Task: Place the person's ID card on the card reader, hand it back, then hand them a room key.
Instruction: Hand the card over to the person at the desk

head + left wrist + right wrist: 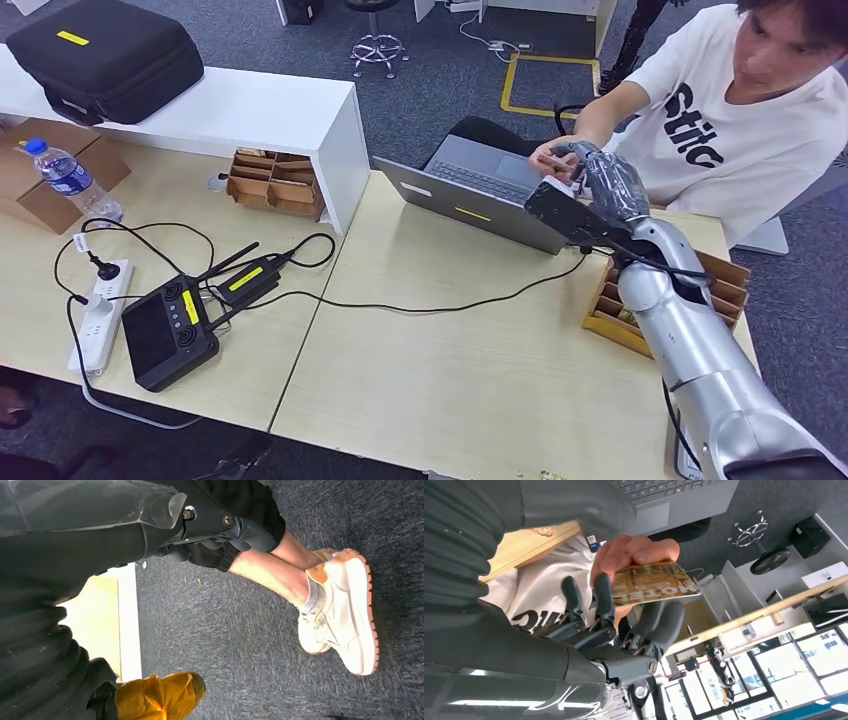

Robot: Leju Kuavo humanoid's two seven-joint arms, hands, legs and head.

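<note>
At the far left of the counter (480, 370) a black case (105, 60) lay on the white raised shelf (250, 110), with a water bottle (70, 180) standing below it beside a cardboard box (40, 185). Next came a white power strip (100, 310), then a black handheld controller (165, 330) with a yellow label, its cables trailing across the wood toward the middle. A small wooden divided tray (275, 180) sat against the shelf's end. Further right an open grey laptop (480, 190) faced the seated person (740, 100) in a white T-shirt.

The left hand (220, 530) hung low beside the robot, over grey carpet and near someone's white sneakers (340, 610); I could not tell from what showed how its fingers lay.

The right hand (600, 175) was raised over the laptop's far corner, meeting the person's hand (553, 155). In the right wrist view its dark fingers (604, 597) were partly curled, with the thumb (666, 622) clear of a patterned hotel key card (654, 582). The person's fingers (634, 550) gripped the card's near edge from above, and only that hand held it, the card lying roughly flat. Beside the right forearm, at the counter's right edge, stood a wooden card holder (720, 285) with slotted compartments.
</note>
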